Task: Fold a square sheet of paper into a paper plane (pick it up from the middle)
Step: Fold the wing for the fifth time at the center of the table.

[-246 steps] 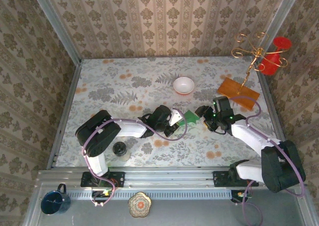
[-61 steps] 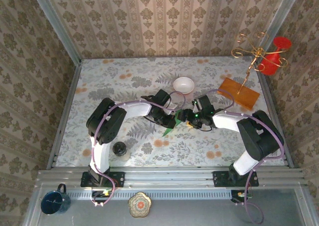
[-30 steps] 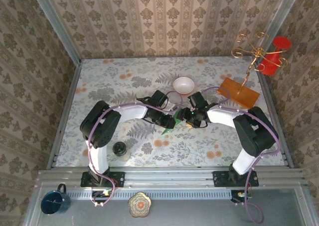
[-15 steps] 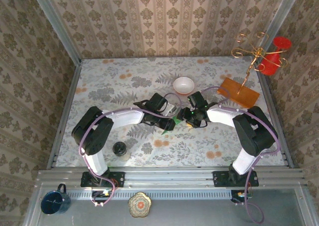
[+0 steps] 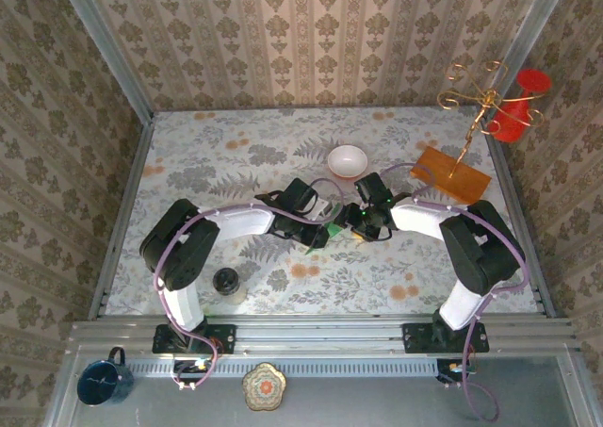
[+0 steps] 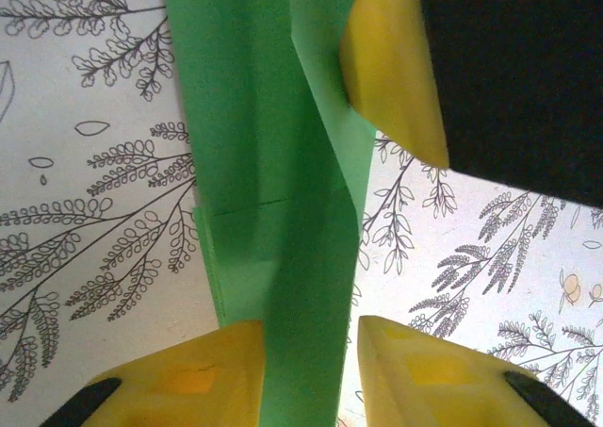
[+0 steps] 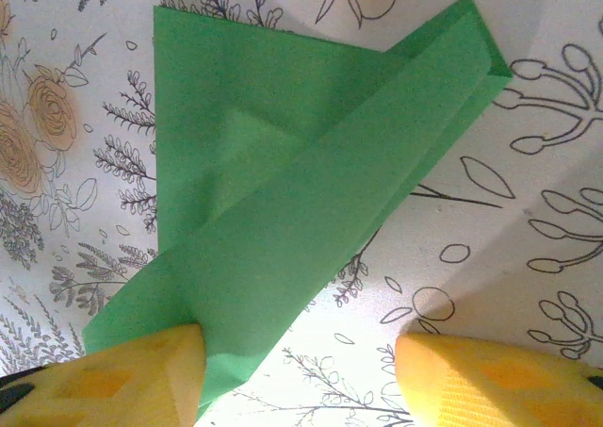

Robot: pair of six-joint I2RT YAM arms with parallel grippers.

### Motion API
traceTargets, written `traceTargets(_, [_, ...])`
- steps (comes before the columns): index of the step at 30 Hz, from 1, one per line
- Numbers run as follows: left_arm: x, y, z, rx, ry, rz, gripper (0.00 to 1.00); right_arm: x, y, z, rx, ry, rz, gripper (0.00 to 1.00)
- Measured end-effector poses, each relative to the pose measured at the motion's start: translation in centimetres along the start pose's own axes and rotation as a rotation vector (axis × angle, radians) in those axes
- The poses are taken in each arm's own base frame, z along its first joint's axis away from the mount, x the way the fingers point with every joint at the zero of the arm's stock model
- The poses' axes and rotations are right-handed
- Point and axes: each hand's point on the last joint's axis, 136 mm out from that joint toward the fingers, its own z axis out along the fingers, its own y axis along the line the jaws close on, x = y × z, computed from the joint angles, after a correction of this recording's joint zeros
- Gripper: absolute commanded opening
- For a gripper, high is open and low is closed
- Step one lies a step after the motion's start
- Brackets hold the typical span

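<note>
Mid-table, left gripper [image 6: 309, 342] jaws stand apart astride folded bright-green paper plane [image 6: 273, 163]. Jaws of right gripper [image 7: 300, 352] also apart, one finger touching it.

The paper [image 7: 283, 191] was plain bright green. The tabletop [image 5: 207, 163] was white, printed with grey fern leaves and orange flowers. The bowl [image 5: 348, 160] was white, and the board [image 5: 443, 177] near the right edge was orange-brown. The fingertips [image 7: 141, 375] were yellow, and the walls [image 5: 311, 41] were beige damask stripes.
</note>
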Motion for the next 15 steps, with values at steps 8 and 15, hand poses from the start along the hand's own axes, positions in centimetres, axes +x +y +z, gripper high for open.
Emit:
traceTargets(8, [0.62, 0.6, 0.91, -0.003, 0.022, -0.013, 0.24, 0.01, -0.1, 0.06, 0.004, 0.001, 0.002, 0.6])
traceTargets(15, [0.24, 0.78, 0.93, 0.039, 0.004, -0.03, 0.18, -0.08, -0.26, 0.06, 0.007, 0.001, 0.009, 0.59])
